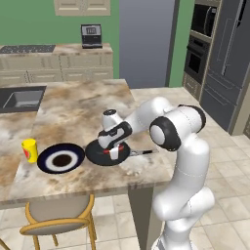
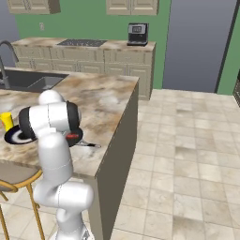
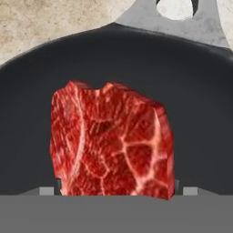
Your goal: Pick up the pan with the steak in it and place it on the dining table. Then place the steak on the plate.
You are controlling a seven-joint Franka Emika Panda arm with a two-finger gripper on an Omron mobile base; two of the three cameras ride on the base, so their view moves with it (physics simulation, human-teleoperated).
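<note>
Steak (image 3: 111,141): raw slab, soft, probably slick, light; lies in pan (image 1: 97,155) on counter (image 1: 78,112) beside plate (image 1: 61,158). End effector (image 1: 113,152) straddles it, wide, nothing gripped. Take across flat sides.

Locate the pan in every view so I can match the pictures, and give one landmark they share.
Left base view: the pan lies low and centre on the dining table, right of the plate, under the gripper.
Right base view: the pan peeks out at the left, behind the arm.
Hand view: the pan spreads across the frame.
Shared landmark: the steak in the pan, red beneath the gripper in the left base view.
</note>
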